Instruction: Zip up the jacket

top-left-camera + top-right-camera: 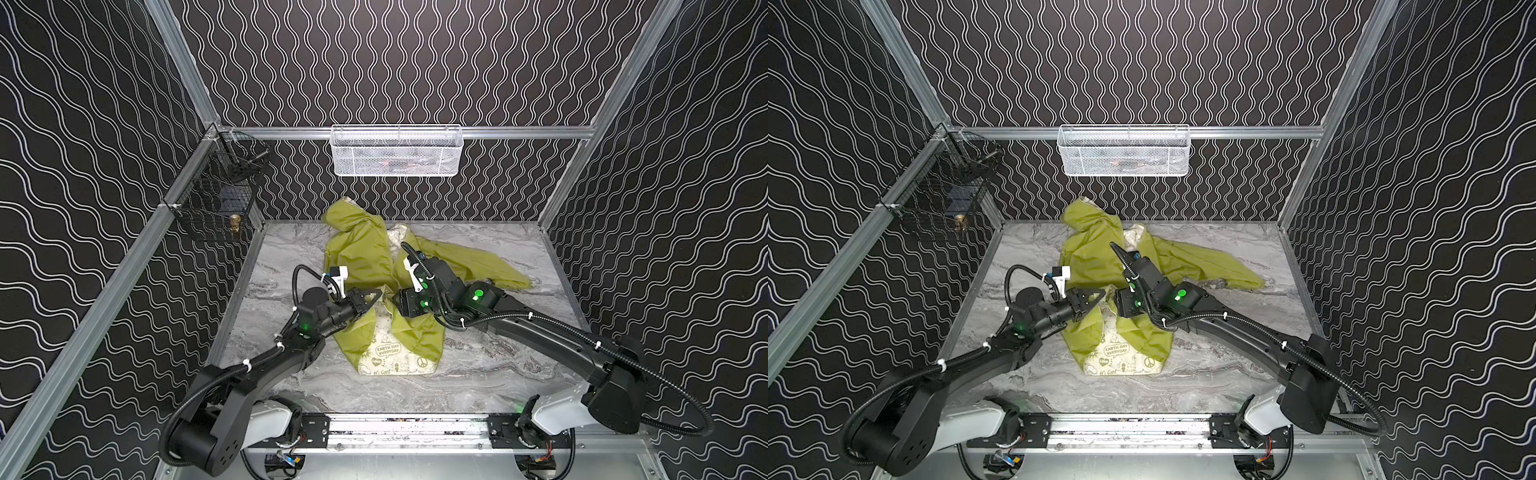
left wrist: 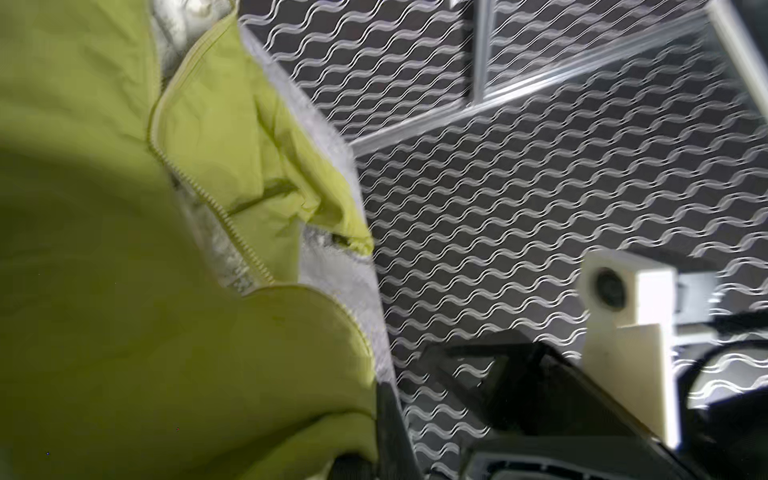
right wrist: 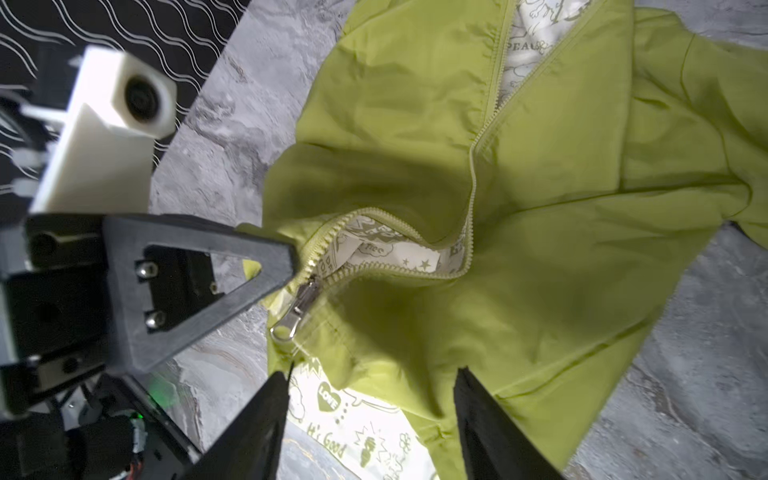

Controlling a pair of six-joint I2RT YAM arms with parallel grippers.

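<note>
Jacket (image 1: 365,253), lime-green, lining (image 1: 386,353) lettered "EARTH DAY EVERYDAY", hood (image 1: 345,218) uppermost, long axis top-to-bottom of frame, left gripper (image 1: 377,294) pinching its zipper edge, right gripper (image 3: 372,386) agape.

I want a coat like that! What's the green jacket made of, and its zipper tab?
The jacket looks like thin, faintly shiny synthetic cloth, maybe nylon: it wrinkles in fine creases. Its zipper pull looks like polished metal: silvery with bright glints.

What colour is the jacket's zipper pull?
The zipper pull is shiny silver, clearest in the right wrist view.
</note>
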